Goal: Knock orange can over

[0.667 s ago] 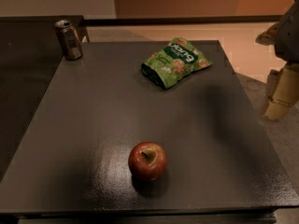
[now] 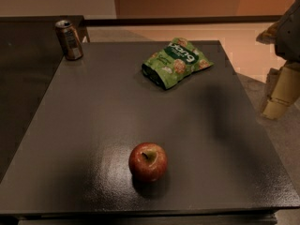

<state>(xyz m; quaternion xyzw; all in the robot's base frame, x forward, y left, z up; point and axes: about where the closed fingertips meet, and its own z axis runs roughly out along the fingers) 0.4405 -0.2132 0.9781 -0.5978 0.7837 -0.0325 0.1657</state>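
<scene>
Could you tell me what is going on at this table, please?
The robot is meant to knock over the orange can, which stands upright at the far left corner of the dark table. The claw hangs beyond the table's right edge, well away from the can and touching nothing. A green snack bag lies toward the far side, and a red apple sits near the front.

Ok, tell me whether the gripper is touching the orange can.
Apart. The camera view shows the gripper at the far right, off the table, and the orange can upright at its far-left corner, a wide gap between them.
</scene>
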